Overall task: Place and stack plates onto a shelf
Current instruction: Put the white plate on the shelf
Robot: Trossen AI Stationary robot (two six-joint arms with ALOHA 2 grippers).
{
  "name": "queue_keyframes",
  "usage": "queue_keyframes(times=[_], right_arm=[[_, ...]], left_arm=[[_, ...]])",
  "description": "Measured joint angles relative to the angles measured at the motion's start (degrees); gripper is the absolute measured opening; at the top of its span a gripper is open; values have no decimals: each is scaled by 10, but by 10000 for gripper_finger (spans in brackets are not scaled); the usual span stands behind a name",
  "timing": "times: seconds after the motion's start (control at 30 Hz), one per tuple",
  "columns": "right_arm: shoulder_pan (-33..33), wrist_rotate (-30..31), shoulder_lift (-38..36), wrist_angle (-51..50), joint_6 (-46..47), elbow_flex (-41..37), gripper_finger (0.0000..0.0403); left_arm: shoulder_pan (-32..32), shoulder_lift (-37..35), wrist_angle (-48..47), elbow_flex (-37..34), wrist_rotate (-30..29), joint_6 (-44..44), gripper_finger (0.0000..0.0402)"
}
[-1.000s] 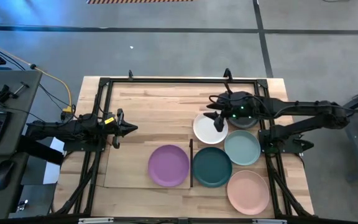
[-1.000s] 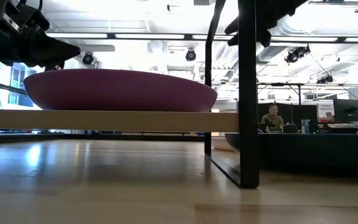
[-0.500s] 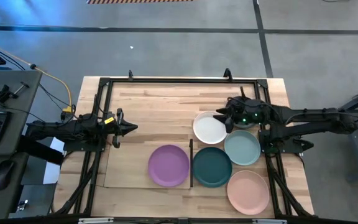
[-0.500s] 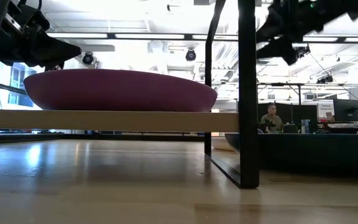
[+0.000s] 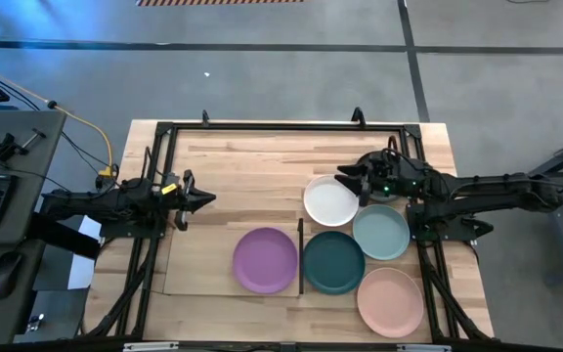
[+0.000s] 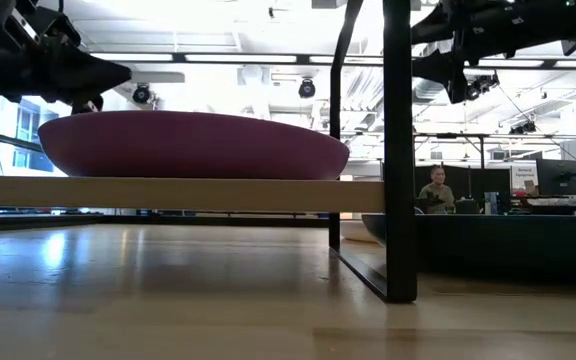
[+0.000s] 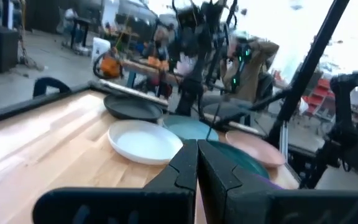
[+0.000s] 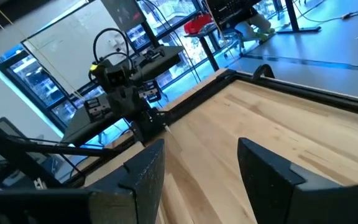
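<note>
While the right claw (image 5: 346, 183) hangs open and empty above the white plate (image 5: 329, 201), the left claw (image 5: 206, 199) waits pinched closed; the purple plate (image 5: 265, 260) sits on the shelf (image 5: 198, 264) atop the bench (image 5: 262, 156).

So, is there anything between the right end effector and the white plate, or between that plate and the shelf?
Nothing visible blocks the open right end effector, which hovers at the round matte white plate's far edge. Toward the flat pale plywood shelf the bare tabletop is free, but the round purple plate already occupies the shelf's near right part.
</note>
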Motion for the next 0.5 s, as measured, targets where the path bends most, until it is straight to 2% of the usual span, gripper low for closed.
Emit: queue_keyframes(times=[0.1,0.2,0.27,0.37,0.5], right_arm=[[0,0,0,2,3,0,183],[0,1,0,20,2,0,183],[-2,8,0,34,2,0,183],[-5,32,0,65,8,0,183],[-14,48,0,89,37,0,183]], left_arm=[[0,0,59,0,-24,-38,0],[2,10,179,4,-87,-101,0],[7,25,212,23,-124,-107,2],[17,61,180,78,-151,-74,17],[34,134,74,173,-168,-52,56]])
